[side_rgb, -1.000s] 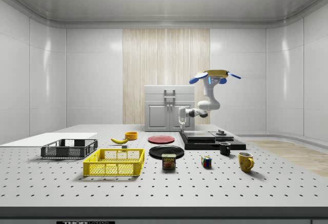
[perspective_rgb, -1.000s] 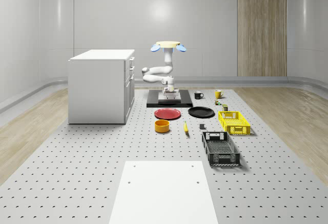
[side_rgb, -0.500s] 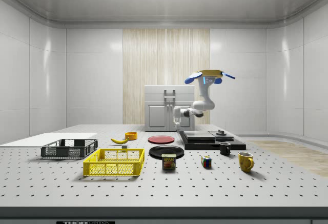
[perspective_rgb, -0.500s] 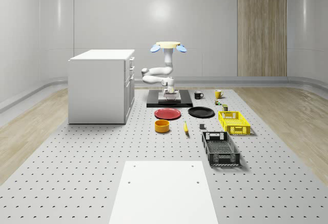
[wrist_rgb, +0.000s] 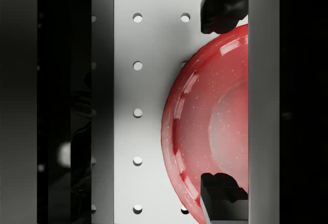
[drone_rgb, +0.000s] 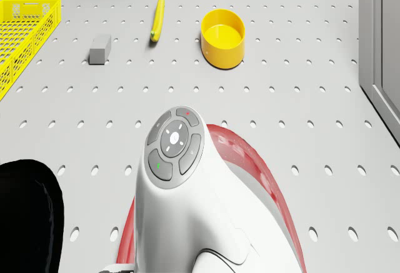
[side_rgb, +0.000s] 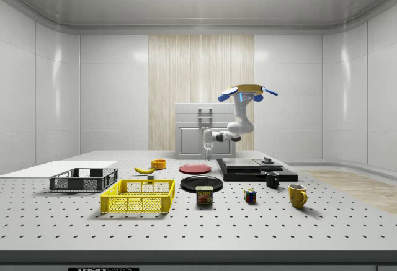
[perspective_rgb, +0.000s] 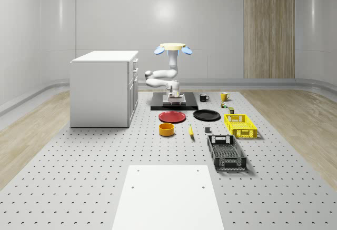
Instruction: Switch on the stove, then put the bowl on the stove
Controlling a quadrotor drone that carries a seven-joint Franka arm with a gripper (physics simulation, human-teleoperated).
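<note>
drone (perspective_rgb: pixel 172 47) hovers by stove (perspective_rgb: pixel 174 103) | fingers (wrist_rgb: pixel 221 8) open over red plate (wrist_rgb: pixel 215 121) | bowl (drone_rgb: pixel 222 37) judged light, rigid: rim grasp

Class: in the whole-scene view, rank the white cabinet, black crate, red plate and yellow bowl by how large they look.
1. white cabinet
2. black crate, nearest the camera
3. red plate
4. yellow bowl
</note>
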